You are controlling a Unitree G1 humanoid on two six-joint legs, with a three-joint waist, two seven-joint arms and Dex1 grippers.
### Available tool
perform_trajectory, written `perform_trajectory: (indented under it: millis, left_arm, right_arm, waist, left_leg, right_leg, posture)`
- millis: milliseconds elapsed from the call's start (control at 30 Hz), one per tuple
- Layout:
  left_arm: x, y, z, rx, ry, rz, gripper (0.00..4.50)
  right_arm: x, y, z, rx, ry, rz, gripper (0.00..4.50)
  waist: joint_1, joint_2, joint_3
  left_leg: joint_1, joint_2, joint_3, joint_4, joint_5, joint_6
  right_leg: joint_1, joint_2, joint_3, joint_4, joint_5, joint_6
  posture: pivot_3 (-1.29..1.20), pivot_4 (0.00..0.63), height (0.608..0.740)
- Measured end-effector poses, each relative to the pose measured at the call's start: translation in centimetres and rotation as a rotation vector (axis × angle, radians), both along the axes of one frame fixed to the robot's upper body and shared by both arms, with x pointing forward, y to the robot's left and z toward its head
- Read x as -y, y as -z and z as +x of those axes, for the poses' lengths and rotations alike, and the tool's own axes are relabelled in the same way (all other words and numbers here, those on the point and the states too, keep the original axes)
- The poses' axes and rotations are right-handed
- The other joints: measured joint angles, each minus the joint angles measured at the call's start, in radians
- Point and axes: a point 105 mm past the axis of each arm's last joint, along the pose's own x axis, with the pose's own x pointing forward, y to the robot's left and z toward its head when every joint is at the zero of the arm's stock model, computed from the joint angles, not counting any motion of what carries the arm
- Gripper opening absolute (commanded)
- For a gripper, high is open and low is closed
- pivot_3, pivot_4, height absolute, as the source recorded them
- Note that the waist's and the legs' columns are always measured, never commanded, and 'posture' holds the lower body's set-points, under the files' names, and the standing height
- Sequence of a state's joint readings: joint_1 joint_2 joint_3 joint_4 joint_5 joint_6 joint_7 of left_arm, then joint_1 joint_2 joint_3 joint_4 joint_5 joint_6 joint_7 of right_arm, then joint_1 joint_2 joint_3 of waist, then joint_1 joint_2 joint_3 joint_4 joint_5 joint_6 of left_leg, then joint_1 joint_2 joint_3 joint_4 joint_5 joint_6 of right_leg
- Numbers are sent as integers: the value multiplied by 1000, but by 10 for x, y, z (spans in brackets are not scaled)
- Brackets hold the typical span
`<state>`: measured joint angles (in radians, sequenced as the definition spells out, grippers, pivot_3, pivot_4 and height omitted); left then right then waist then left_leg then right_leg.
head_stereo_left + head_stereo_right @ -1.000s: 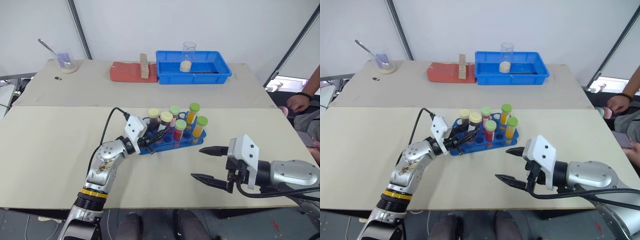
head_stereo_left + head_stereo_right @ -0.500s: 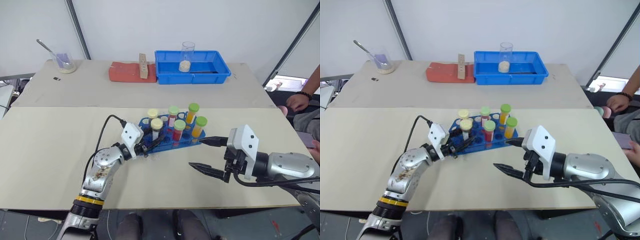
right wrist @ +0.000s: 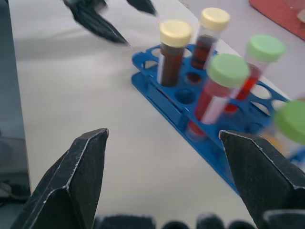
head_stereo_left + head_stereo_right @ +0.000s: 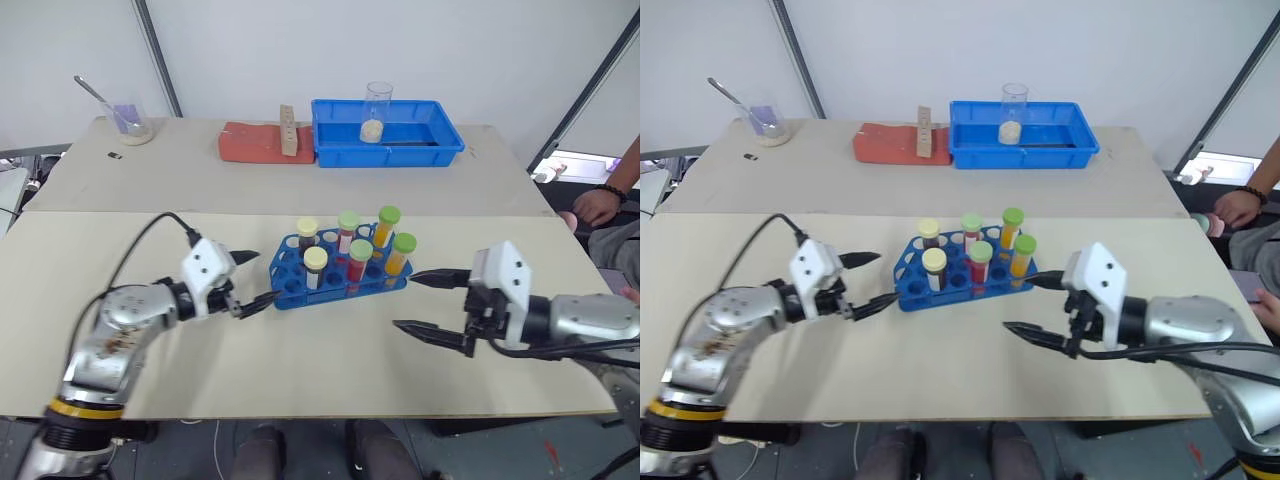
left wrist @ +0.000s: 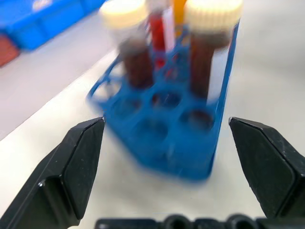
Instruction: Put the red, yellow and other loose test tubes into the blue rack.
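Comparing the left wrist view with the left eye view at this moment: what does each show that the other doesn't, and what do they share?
Left wrist view alone: a close look down into the empty holes of the blue rack, between the left gripper's open fingers.

Left eye view alone: the wider table, with the whole of the blue tray, its beaker and the red pad, a bowl with a spoon, the open right gripper, and a person's hand.

Both: the rack with capped tubes upright, including two dark red ones with pale-yellow caps, and the open left gripper.
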<state>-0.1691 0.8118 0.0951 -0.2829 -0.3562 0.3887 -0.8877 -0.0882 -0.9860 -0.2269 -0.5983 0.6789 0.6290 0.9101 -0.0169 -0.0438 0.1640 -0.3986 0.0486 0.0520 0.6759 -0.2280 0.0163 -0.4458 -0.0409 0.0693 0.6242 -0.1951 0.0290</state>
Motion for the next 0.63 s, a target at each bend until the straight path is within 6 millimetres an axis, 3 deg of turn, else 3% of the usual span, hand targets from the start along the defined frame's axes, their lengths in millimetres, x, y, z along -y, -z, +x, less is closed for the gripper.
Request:
perform_trajectory:
  millis: [200,400,633]
  left_arm:
    - [-26,-8,-9,-8,-58,85,4451]
    - [-14,-20,-13,48,-33,25,4451]
    - [-5,-16,-22,17,1,-14,4451]
  right_arm:
    - [30,-5,6,-8,8,-62,4160]
    - [32,-16,13,36,-16,-70,4160]
    - [24,-19,14,37,-59,-43,4160]
  waist:
    - [5,0,0]
    - [4,0,0]
    - [2,0,0]
  left_leg:
    - [-4,0,1,-1,0,0]
    - [-7,0,2,-1,0,0]
    - [-7,0,3,-2,0,0]
  right_leg:
    - [-6,-1,0,0,0,0]
    - [-10,-1,0,1,0,0]
    - [-10,-1,0,2,0,0]
  posture:
    - [0,150,740]
    - [0,150,740]
    - [0,150,740]
